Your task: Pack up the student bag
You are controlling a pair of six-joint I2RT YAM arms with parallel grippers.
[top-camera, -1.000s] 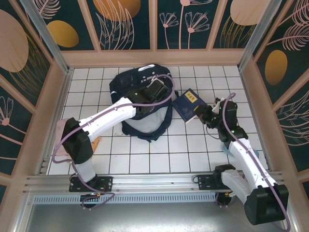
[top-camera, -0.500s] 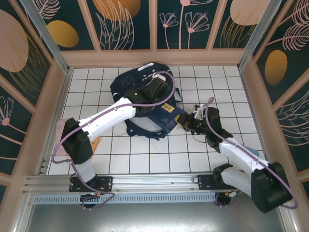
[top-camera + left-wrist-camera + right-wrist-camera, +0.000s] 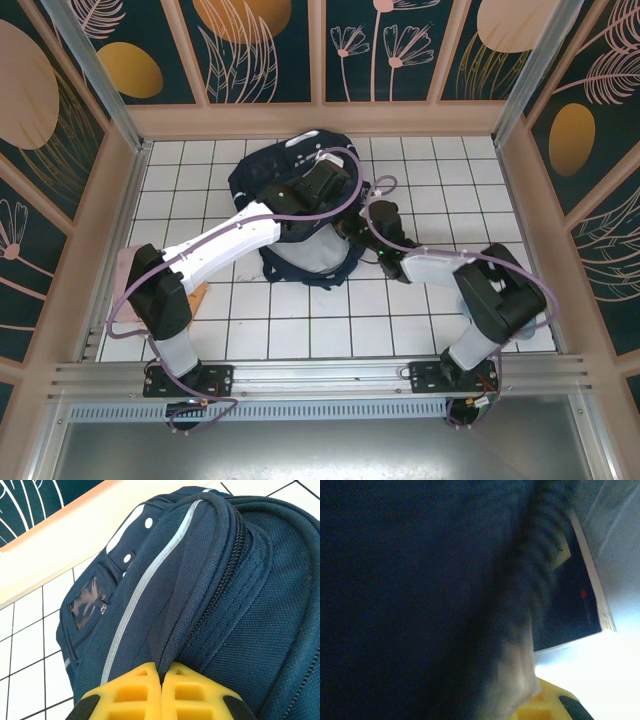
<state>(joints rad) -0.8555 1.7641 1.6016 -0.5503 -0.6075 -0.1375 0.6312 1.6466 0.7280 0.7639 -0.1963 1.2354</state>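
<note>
Both grippers are at the student bag [image 3: 252,185], which lies toward twelve o'clock on the tiled table [image 3: 420,310]. The left gripper [image 3: 161,672], jaws pressed together, pinches bag fabric beside the zipper [image 3: 220,590]. The right gripper [image 3: 535,706], at the bag's three o'clock side, seemingly pinches a navy book [image 3: 570,595], though this view is blurred.

The student bag [image 3: 262,178] is a large navy-blue fabric backpack lying on the white-tiled surface [image 3: 420,310] close to the back wall [image 3: 320,118]. Its end with the white patches points toward that wall, and a pale grey area shows at the end away from it. A thin white stripe [image 3: 145,585] curves along its bulging side. Next to the stripe runs a dark zipper [image 3: 220,595], and a small clear window pocket [image 3: 87,605] sits nearer the wall.
</note>
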